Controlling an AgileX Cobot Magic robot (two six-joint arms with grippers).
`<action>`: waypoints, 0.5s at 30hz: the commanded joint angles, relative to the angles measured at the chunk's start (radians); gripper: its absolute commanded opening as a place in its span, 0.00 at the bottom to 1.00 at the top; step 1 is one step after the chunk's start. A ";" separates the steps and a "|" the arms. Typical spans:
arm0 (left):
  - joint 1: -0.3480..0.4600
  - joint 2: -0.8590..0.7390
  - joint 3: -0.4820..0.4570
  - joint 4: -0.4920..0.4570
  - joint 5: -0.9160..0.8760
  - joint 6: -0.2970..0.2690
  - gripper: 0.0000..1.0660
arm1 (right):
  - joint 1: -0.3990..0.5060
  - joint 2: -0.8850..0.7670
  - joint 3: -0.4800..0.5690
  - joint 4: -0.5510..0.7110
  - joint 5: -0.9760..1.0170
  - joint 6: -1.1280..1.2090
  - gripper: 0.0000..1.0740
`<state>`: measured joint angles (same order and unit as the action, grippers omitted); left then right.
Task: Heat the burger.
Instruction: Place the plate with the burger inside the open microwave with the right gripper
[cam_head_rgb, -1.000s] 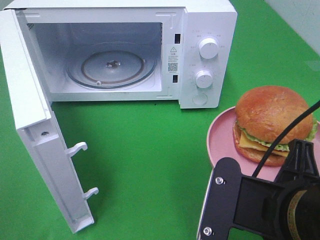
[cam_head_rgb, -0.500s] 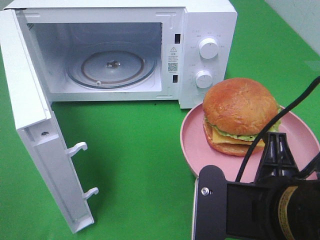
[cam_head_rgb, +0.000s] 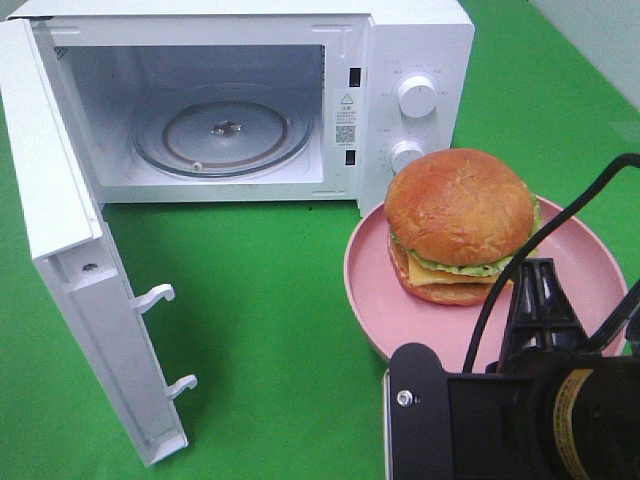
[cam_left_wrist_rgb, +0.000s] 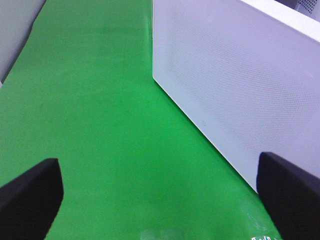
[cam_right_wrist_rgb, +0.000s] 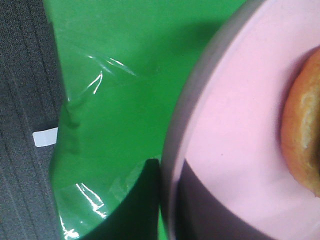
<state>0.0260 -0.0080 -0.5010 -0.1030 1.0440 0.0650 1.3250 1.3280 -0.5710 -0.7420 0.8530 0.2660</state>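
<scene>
Here you are viewing: burger (cam_head_rgb: 460, 225) sitting on the pink plate (cam_head_rgb: 370, 290), just before the open microwave's (cam_head_rgb: 420, 40) dial panel | left gripper (cam_left_wrist_rgb: 160, 192) gaping wide, holding nothing | right arm (cam_head_rgb: 540, 410) hanging over the plate's near rim; right gripper holding that rim.

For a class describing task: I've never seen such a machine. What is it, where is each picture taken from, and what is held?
It is a robot with two arms, each ending in a gripper with a camera at its wrist. The wide picture is from a camera mounted high: a white microwave, door open, stands on a green cloth. The right gripper seems to grip the near rim of a pink plate carrying a burger; its wrist picture shows that rim close up. The left wrist picture shows the left gripper open, holding nothing, near the microwave.
</scene>
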 joint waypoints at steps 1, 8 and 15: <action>0.001 -0.017 0.002 -0.012 -0.002 -0.002 0.91 | 0.006 -0.004 -0.002 -0.062 -0.031 -0.088 0.00; 0.001 -0.017 0.002 -0.012 -0.002 -0.002 0.91 | 0.002 -0.004 -0.002 -0.062 -0.075 -0.190 0.00; 0.001 -0.017 0.002 -0.012 -0.002 -0.002 0.91 | -0.040 -0.004 -0.002 -0.058 -0.120 -0.285 0.00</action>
<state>0.0260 -0.0080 -0.5010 -0.1030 1.0440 0.0650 1.3140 1.3280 -0.5710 -0.7420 0.7630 0.0230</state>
